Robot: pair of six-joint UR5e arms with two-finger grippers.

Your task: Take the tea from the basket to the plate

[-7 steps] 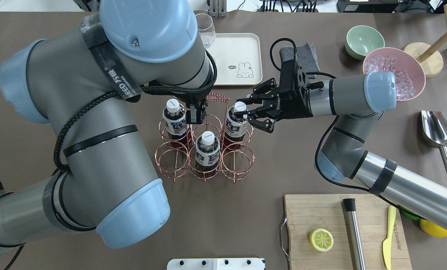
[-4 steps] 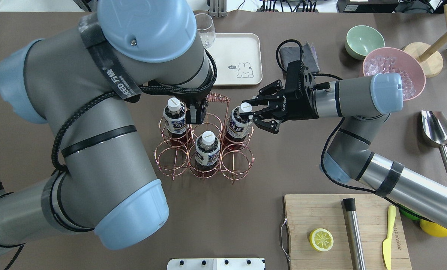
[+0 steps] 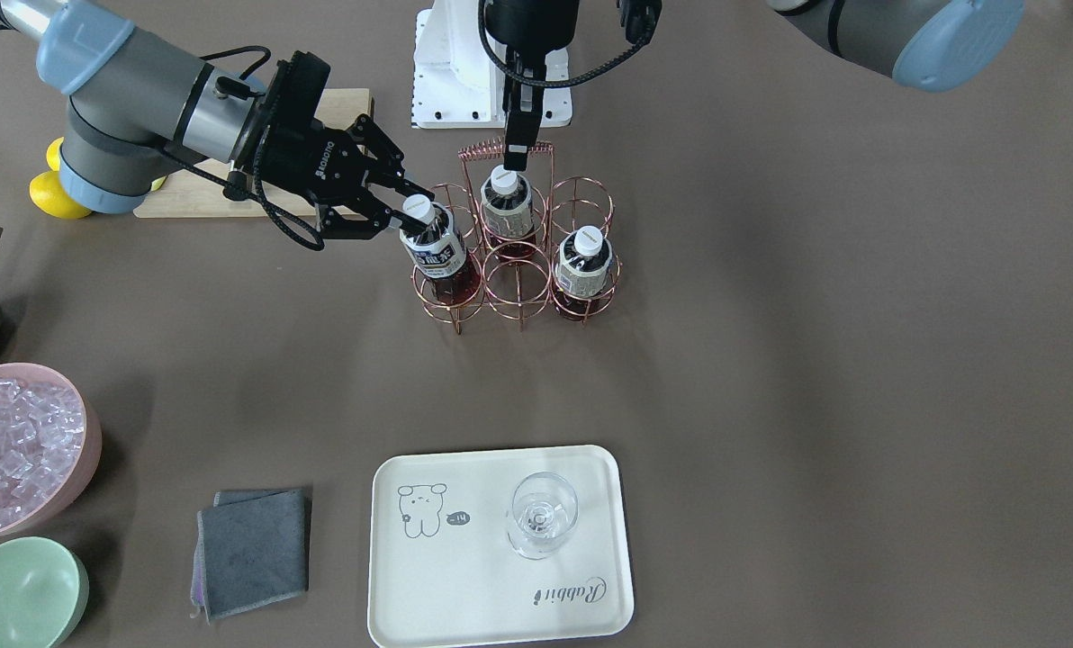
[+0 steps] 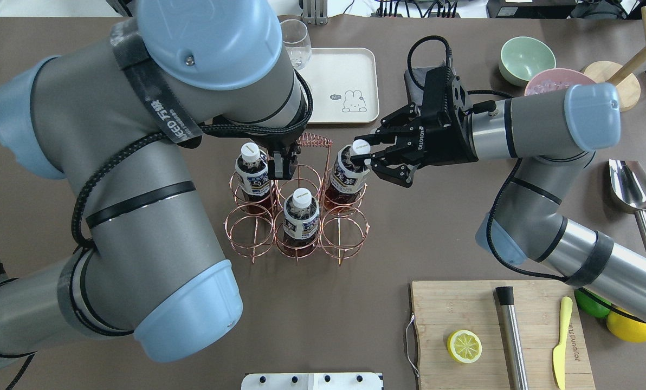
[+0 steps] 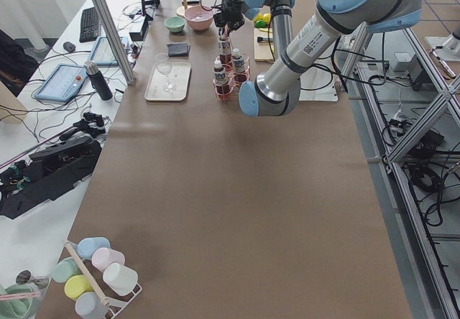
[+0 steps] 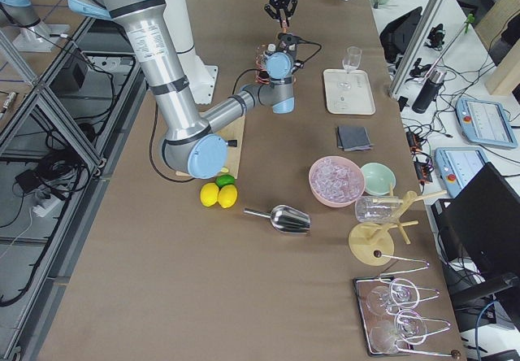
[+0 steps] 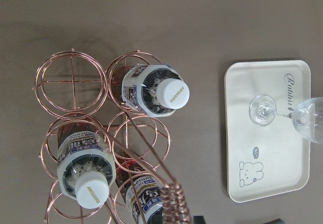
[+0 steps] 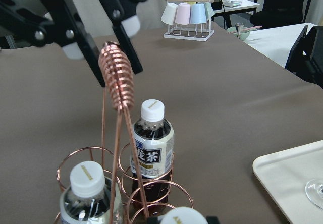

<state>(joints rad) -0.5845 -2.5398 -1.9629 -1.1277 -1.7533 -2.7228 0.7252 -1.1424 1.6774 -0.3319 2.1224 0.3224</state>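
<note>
From my station I see the right gripper (image 4: 362, 151) clenched on the white cap of the tea (image 4: 347, 176), one finger on each side of the cap. The bottle leans over, cap tipped towards that gripper, and its dark base sits inside the end ring of the basket (image 3: 520, 245), on the robot's right, in the row nearer the plate (image 3: 482, 585).

The left gripper (image 3: 518, 160) comes down from above onto the coiled top of the basket. On the right wrist camera its fingers (image 8: 123, 37) stand on either side of the coil and look pressed against it, so I read it as clamped on the basket.

Two more bottles stand upright in the rings. One (image 4: 252, 173) is at the other end of the tea's row, the other (image 4: 300, 216) in the middle ring of the row nearer the robot. The remaining three rings hold nothing.

The plate lies well apart from the basket on the far side of the table, and a stemmed glass (image 3: 543, 515) stands on it. A folded grey cloth (image 3: 253, 549) lies just beside the plate
</note>
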